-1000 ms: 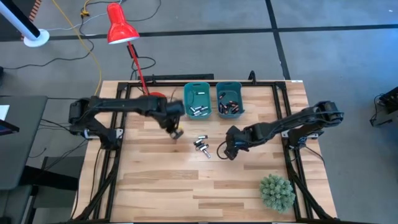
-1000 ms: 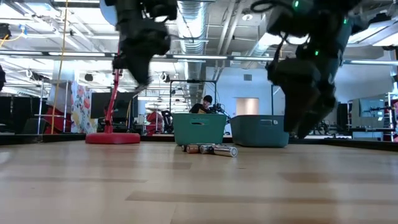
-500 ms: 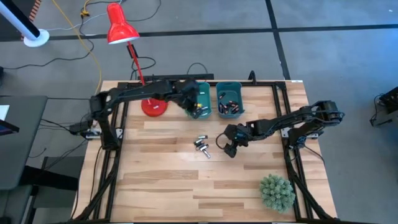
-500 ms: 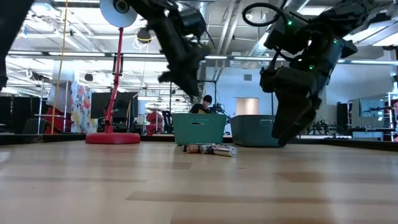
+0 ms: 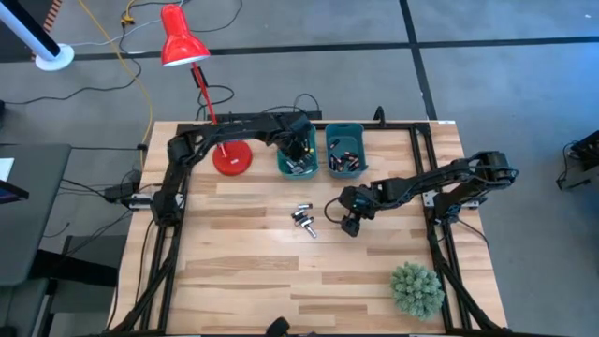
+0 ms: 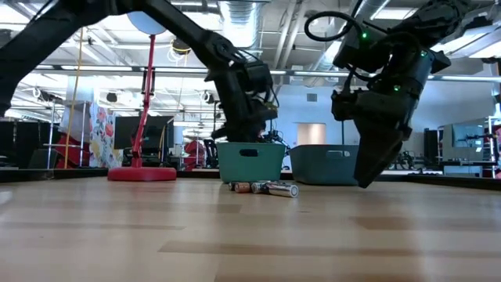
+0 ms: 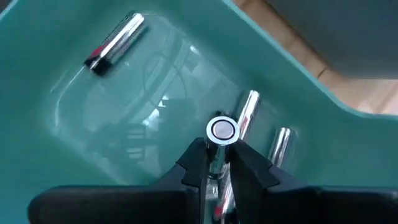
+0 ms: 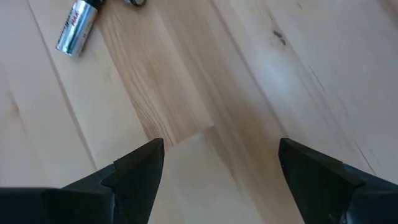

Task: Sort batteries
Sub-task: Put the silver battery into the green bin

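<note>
Battery (image 7: 221, 132) held end-on w/ long axis along left gripper (image 7: 219, 163), clamped over left teal bin (image 5: 282, 167). Right gripper (image 5: 350, 225) spread wide, angled down nr loose batteries (image 5: 303, 220) on surface (image 5: 243, 271).

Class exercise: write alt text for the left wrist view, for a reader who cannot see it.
The left tool grips a silvery battery end-on above the inside of a teal bin. At least four more silvery batteries lie on the bin's floor.

The left gripper (image 5: 299, 154) has swung from the table's middle to over the left teal bin (image 5: 284, 167) at the far edge, a battery (image 7: 222, 130) clamped in its fingers. The right gripper (image 5: 347, 223) has dipped slightly beside the loose batteries (image 5: 303, 220).
</note>
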You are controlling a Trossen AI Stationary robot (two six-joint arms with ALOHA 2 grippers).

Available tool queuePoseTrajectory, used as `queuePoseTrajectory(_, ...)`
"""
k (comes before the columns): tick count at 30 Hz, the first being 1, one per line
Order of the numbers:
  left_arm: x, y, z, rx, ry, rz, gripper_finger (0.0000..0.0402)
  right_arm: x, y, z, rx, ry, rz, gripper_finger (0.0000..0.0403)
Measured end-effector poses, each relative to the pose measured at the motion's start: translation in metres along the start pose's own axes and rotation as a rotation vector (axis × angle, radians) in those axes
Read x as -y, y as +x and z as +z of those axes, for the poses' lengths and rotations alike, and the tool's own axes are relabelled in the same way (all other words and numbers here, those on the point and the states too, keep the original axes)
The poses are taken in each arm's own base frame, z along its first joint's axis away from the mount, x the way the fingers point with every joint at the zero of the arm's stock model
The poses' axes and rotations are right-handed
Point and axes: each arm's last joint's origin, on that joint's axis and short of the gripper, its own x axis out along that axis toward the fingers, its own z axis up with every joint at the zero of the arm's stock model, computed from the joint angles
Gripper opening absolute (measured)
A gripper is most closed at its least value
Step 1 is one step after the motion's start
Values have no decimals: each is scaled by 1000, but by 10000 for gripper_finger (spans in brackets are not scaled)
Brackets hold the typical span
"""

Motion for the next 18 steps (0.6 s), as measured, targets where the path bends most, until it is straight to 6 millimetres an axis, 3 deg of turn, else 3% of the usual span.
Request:
queuePoseTrajectory(7,1,10,3,-1,62,3,47,4,0,0,-17,-2,-16,331)
queuePoseTrajectory(18,0,10,2,-16,344,30,54,12,0,3,-27,-14,-22,331)
